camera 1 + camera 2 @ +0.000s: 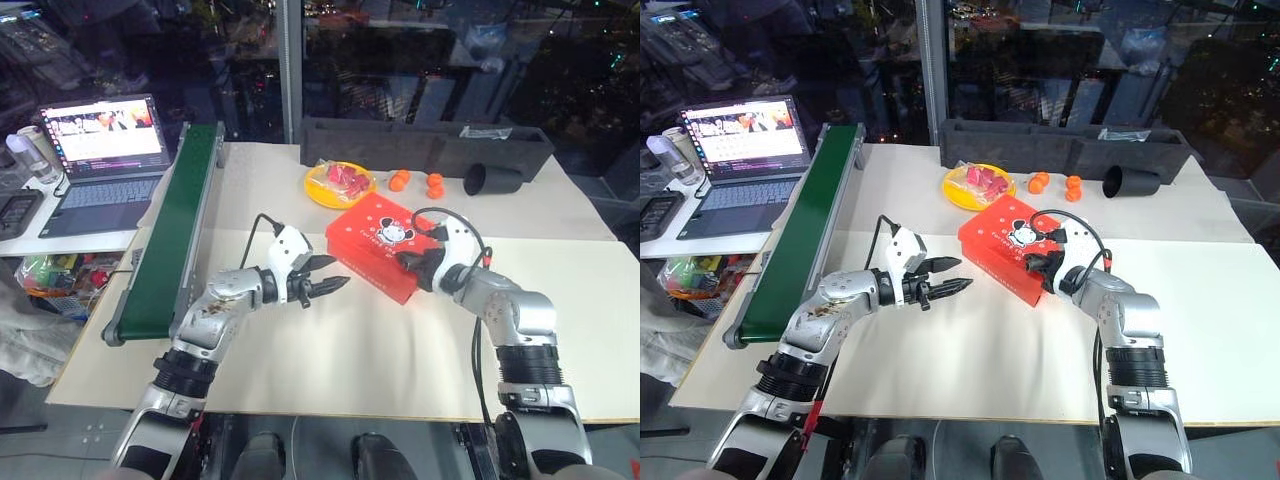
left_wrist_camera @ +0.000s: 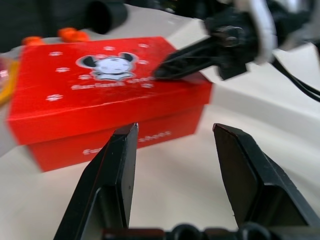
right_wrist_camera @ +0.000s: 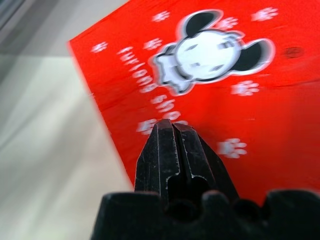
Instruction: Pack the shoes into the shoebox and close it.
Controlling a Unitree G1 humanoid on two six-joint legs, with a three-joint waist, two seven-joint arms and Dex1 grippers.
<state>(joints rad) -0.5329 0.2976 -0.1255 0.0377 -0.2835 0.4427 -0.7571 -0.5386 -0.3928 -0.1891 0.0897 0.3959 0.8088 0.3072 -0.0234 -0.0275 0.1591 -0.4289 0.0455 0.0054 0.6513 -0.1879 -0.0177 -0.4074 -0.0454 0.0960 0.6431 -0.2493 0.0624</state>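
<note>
Behind closed shoebox: yellow plate, black cup | right gripper pinched, empty, on lid | left gripper half-spread, empty

shoebox lid down so its inside is hidden, lid lettering blurred past reading, laptop screen too small to read, contents of yellow plate unclear
</note>
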